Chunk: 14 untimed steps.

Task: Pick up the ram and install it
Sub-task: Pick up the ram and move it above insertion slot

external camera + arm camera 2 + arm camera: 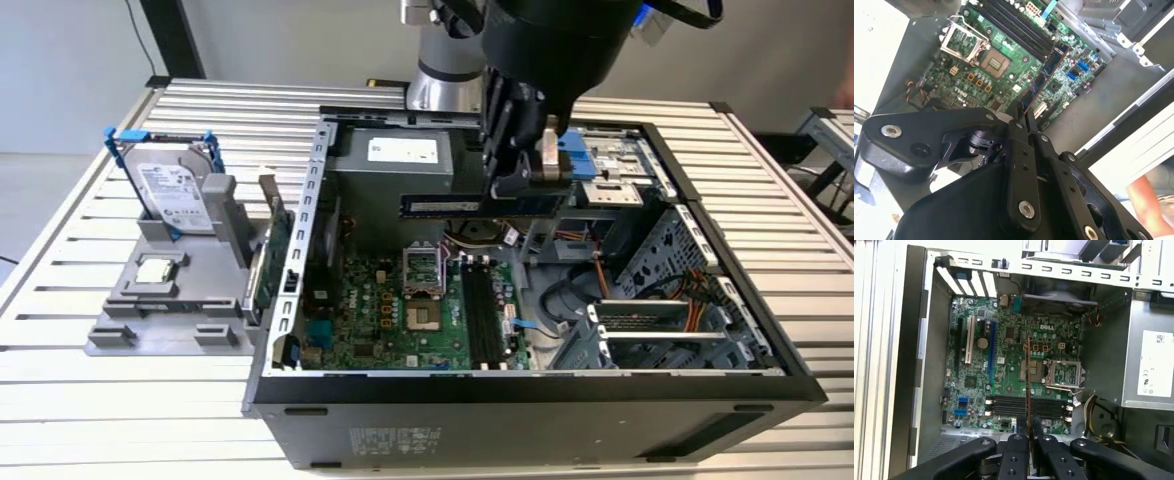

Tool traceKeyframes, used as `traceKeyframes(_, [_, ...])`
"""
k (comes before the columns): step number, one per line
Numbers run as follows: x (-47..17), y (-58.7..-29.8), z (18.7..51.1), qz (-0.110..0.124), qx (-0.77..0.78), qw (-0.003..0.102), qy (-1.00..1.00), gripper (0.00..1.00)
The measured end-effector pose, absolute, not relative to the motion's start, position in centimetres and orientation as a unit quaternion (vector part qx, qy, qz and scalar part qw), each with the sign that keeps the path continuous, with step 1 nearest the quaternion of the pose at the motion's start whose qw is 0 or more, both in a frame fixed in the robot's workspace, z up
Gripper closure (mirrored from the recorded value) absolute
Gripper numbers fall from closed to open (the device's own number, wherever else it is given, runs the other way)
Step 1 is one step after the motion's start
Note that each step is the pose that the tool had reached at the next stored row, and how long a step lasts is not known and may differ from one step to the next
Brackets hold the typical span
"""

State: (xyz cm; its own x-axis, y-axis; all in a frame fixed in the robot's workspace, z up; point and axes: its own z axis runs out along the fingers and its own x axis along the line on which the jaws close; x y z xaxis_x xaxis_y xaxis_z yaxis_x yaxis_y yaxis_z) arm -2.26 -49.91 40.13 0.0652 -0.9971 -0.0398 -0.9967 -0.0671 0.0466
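The arm points straight down over the open computer case (534, 400), its gripper (525, 188) clamped near the middle of the ram (441, 206), which hangs level above the motherboard (387, 320).

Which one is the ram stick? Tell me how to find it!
Find the big open computer case on the slatted table. Above its green motherboard, the black gripper pinches the ram: a long, thin, dark stick held in the air, unlike the bigger green card standing beside the case.
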Motion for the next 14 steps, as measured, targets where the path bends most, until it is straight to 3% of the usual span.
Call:
traceKeyframes(4, [-2.0,-49.91,40.12,-0.03,0.73,0.003,-0.683,1.0])
traceKeyframes(10, [-1.99,-49.91,39.94,-0.011,0.73,-0.015,-0.683,1.0])
traceKeyframes(14, [-1.83,-49.87,39.85,-0.009,0.722,-0.016,-0.692,1.0])
